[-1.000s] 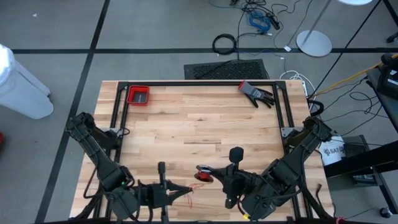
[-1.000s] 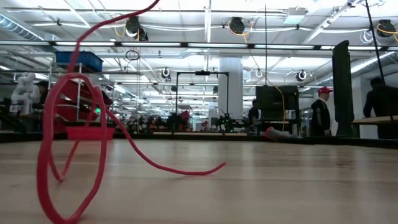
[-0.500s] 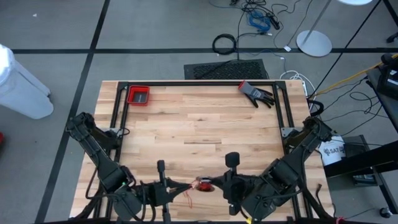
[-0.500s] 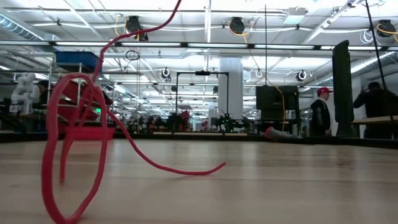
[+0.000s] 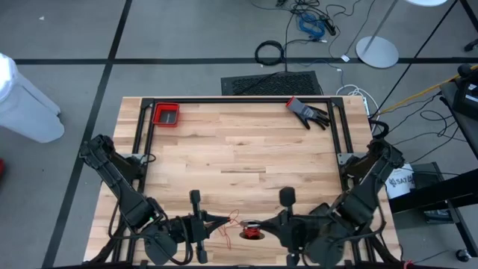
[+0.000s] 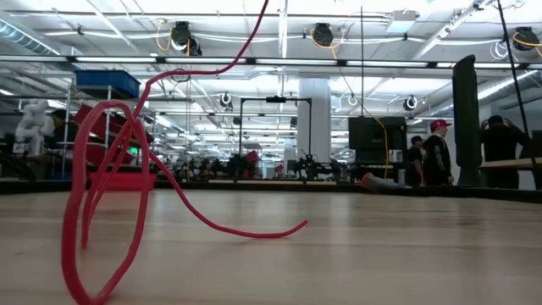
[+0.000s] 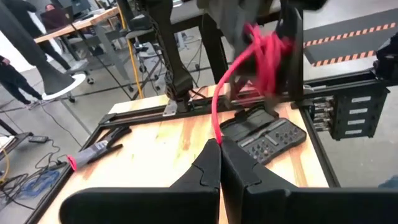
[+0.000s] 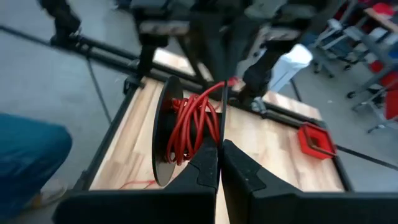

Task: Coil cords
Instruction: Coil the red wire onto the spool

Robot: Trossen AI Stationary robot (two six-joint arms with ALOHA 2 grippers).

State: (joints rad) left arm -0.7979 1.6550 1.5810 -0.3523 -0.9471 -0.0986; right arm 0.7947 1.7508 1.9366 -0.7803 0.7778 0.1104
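Right wrist view: winding underway, the right gripper (image 8: 219, 146) pinched shut on the black disc (image 8: 165, 129) wrapped with red cord (image 8: 189, 127), the left gripper (image 7: 220, 147) clamping the cord's slack, which next needs feeding around.

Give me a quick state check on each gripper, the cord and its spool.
Left gripper: shut on the thin red cord.
Right gripper: shut at the round black spool disc.
Thin red cord: partly wound on the spool, loose loops standing on the wooden table.
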